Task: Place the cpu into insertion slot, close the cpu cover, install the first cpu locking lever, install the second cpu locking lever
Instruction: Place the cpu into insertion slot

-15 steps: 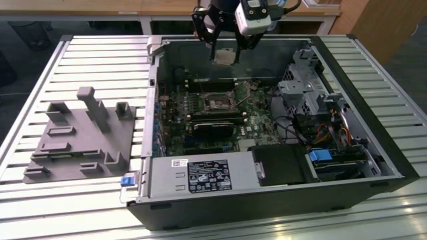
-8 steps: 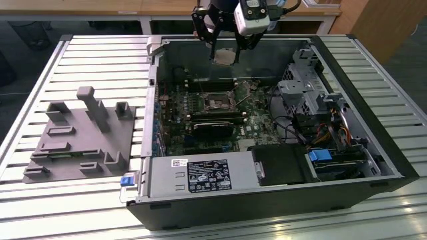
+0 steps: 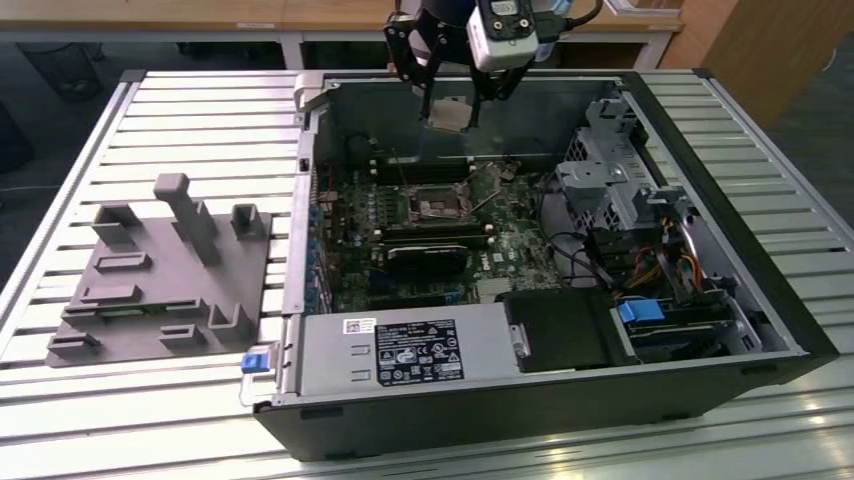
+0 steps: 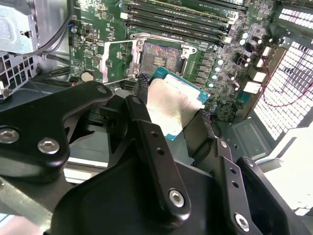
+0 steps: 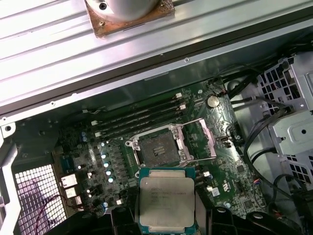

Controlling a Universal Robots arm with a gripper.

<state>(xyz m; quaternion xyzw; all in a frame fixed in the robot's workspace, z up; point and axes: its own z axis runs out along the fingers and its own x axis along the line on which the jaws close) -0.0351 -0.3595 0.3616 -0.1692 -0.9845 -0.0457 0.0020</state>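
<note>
My gripper (image 3: 451, 104) hangs above the far part of the open computer case, shut on the cpu (image 3: 451, 113), a small square chip with a silver-grey face. In both wrist views the cpu (image 4: 172, 104) (image 5: 166, 198) sits between the black fingers (image 4: 146, 127), clear of the board. The insertion slot (image 3: 434, 204) (image 4: 159, 61) (image 5: 157, 149) lies bare on the green board below, dark centre showing. The cpu cover (image 4: 116, 61) (image 5: 204, 138) stands swung open beside the slot.
Long black memory slots (image 5: 139, 115) run beside the socket. A black card (image 3: 427, 262) lies nearer the front, with a power supply (image 3: 400, 350) and a drive cage with cables (image 3: 627, 185). A grey fixture (image 3: 160, 270) sits on the slatted table (image 3: 160, 420).
</note>
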